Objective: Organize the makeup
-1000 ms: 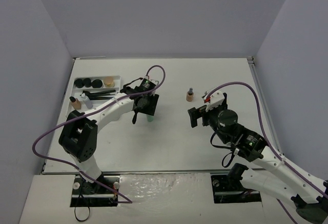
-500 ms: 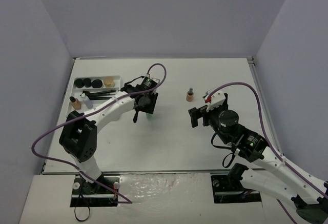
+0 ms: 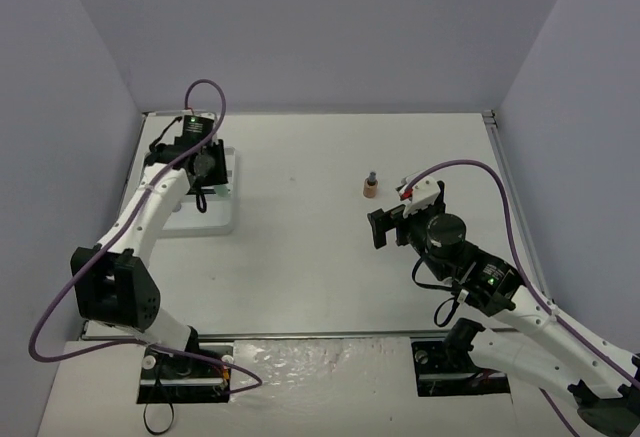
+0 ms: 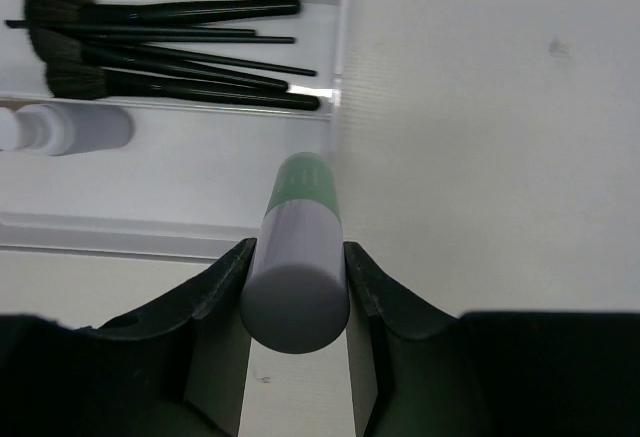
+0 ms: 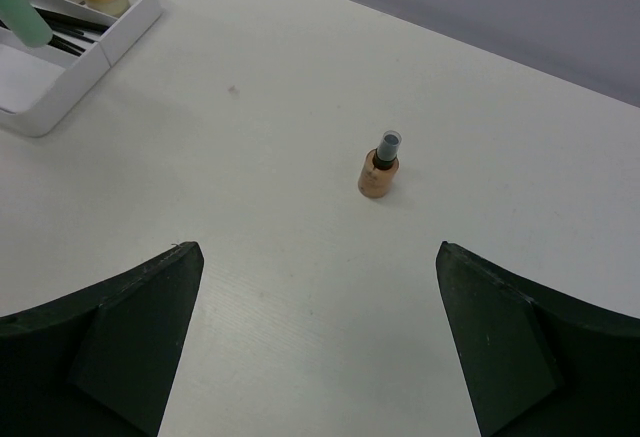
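Across the white table (image 3: 320,257) to the edge of the white ridged tray (image 4: 150,237), the left end effector (image 4: 295,257) has just swung, squeezing the green-and-white round bottle (image 4: 297,287), so I think it can drop in soon. The right end effector (image 5: 317,257) is spread wide, holding nothing, facing the small beige bottle (image 5: 379,172).

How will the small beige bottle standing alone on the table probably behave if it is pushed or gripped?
The bottle stands upright on a small base, so a push near its dark cap would probably tip it. Its body looks round, so once down it may roll. It seems rigid and smooth; gripping the wider body looks safer.
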